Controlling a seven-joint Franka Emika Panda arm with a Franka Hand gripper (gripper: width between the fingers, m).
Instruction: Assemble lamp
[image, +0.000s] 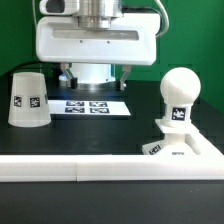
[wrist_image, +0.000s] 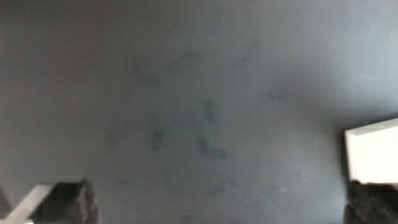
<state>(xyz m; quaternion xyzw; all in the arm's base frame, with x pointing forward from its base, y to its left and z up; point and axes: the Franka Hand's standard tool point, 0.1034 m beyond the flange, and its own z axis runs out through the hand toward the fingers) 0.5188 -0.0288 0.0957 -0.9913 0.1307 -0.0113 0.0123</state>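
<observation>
The white tapered shade (image: 28, 98) stands wide end down at the exterior view's left, a tag on its side. The ball-shaped bulb (image: 181, 88) stands upright, neck down, on the flat square base (image: 185, 148) at the exterior view's right. My gripper (image: 95, 76) hangs near the centre, in front of the marker board (image: 92, 106), apart from all three parts. Its jaws are wide open and empty. In the wrist view the gripper (wrist_image: 214, 205) shows only dark fingertips (wrist_image: 50, 202) at the frame's edges over bare dark table.
A long white border rail (image: 70, 168) runs along the table's front, and the base sits against its raised end. A flat white piece (wrist_image: 375, 150) shows at the wrist view's edge; I cannot tell what it is.
</observation>
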